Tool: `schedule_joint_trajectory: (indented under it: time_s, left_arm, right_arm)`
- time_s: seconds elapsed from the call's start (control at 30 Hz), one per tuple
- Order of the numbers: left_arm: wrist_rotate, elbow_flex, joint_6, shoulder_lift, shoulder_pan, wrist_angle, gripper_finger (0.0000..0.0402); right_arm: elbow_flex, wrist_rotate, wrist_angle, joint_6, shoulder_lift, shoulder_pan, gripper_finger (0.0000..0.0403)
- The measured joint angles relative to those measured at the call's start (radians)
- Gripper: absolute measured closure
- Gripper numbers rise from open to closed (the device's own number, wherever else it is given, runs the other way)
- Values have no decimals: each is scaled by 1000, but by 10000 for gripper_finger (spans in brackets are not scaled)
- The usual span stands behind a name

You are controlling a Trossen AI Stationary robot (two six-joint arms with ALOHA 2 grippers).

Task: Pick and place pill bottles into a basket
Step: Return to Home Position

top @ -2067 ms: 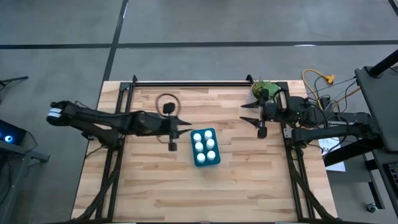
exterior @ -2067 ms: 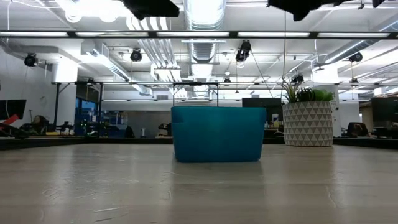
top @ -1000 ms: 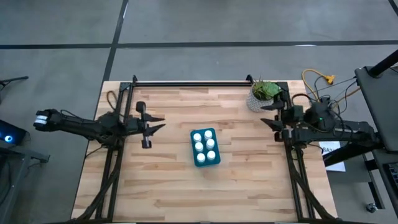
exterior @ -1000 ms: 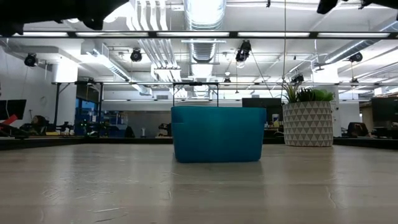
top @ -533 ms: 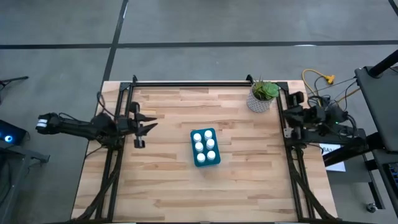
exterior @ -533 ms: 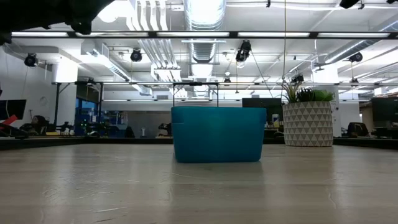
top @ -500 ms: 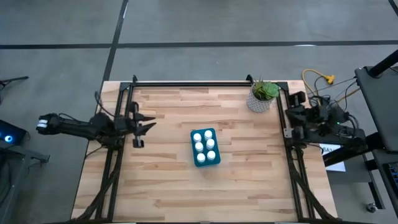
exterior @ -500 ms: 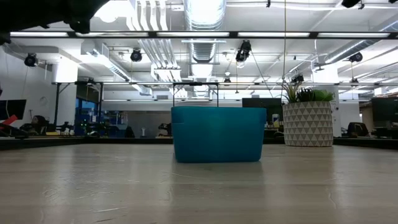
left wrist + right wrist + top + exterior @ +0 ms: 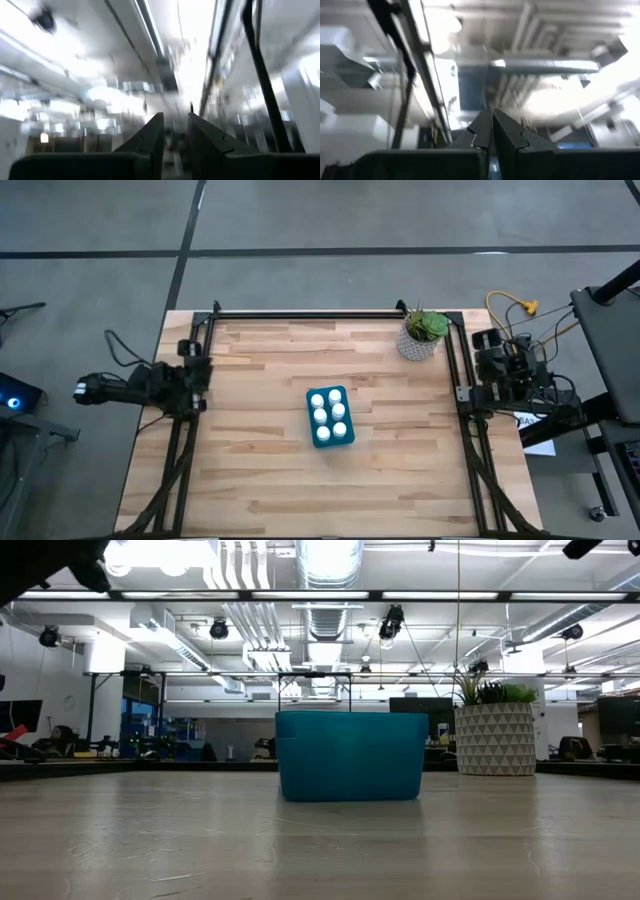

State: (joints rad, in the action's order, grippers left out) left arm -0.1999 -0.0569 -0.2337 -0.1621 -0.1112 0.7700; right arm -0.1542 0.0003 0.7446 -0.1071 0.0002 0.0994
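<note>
The teal basket (image 9: 331, 417) stands near the middle of the table, and it also shows in the low view (image 9: 350, 755). Several white-capped pill bottles (image 9: 328, 416) stand upright inside it, side by side. My left arm (image 9: 165, 385) is folded back at the table's left edge. Its gripper (image 9: 176, 122) points up at the ceiling, its fingers a narrow gap apart with nothing between them. My right arm (image 9: 500, 368) is folded back at the table's right edge. Its gripper (image 9: 492, 116) also points upward, shut and empty.
A white patterned pot with a green plant (image 9: 421, 335) stands at the table's far right corner, also seen in the low view (image 9: 495, 735). Black frame rails (image 9: 300, 313) run along the far edge and both sides. Bare wood lies all around the basket.
My left arm has drawn back toward the table's left edge and folded up there. My right arm has drawn back toward the right edge and folded up likewise. The basket and its bottles have stayed where they were.
</note>
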Motion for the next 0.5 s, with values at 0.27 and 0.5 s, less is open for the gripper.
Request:
schedule_joint_trajectory:
  time_s: [0.27,0.5]
  left_arm:
    - [148,49,-57,126,-1,20,332]
    - [157,49,-36,122,0,22,332]
  right_arm:
    - [81,-44,167,31,0,-1,394]
    - [145,-18,275,67,0,-1,394]
